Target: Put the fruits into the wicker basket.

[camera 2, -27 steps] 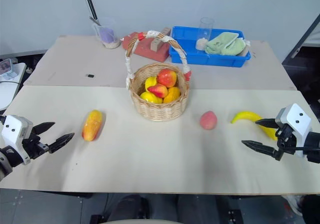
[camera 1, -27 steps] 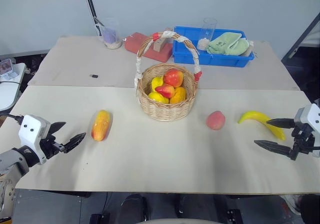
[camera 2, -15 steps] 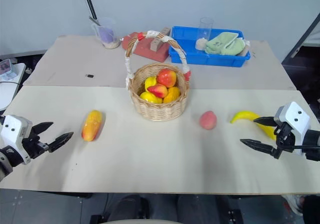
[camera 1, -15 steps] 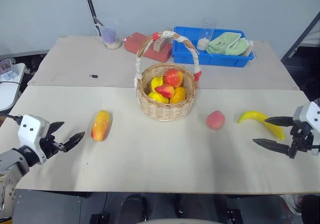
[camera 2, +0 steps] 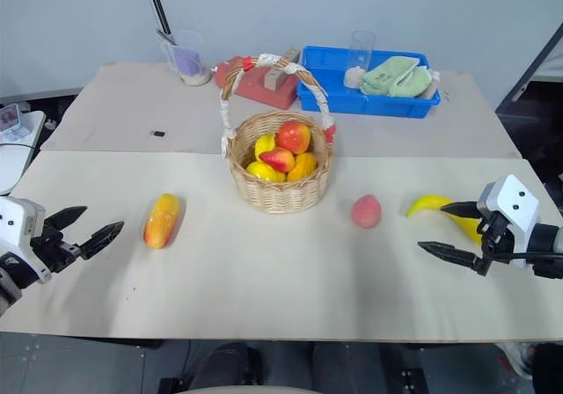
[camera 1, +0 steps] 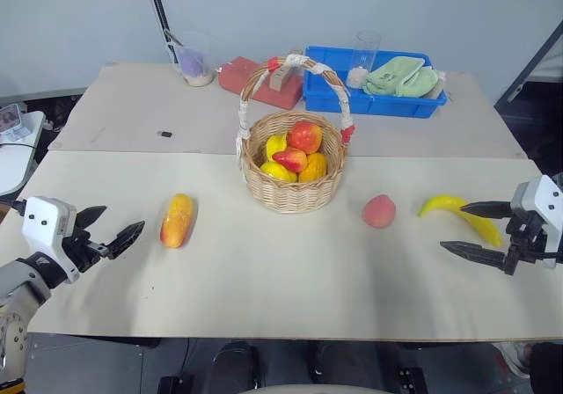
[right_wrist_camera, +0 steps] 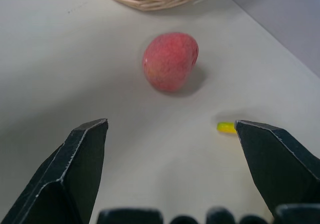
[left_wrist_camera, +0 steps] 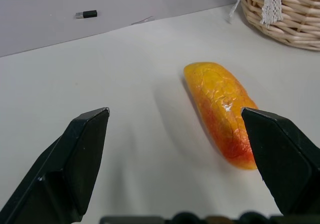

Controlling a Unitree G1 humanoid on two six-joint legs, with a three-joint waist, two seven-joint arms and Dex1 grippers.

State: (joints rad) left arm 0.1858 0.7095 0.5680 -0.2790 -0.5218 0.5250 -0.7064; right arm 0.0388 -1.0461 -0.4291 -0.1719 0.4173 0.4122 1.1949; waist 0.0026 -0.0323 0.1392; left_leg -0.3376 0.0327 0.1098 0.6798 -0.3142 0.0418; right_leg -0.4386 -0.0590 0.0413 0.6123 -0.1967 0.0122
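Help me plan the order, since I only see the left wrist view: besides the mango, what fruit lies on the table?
Observer: A peach lies on the table, to the right of the basket and apart from it.
Operator: Anything else out there?
Observer: A banana lies further right, close by the open right hand.
Operator: Is the basket empty?
Observer: No, several red and yellow fruits already lie in it.
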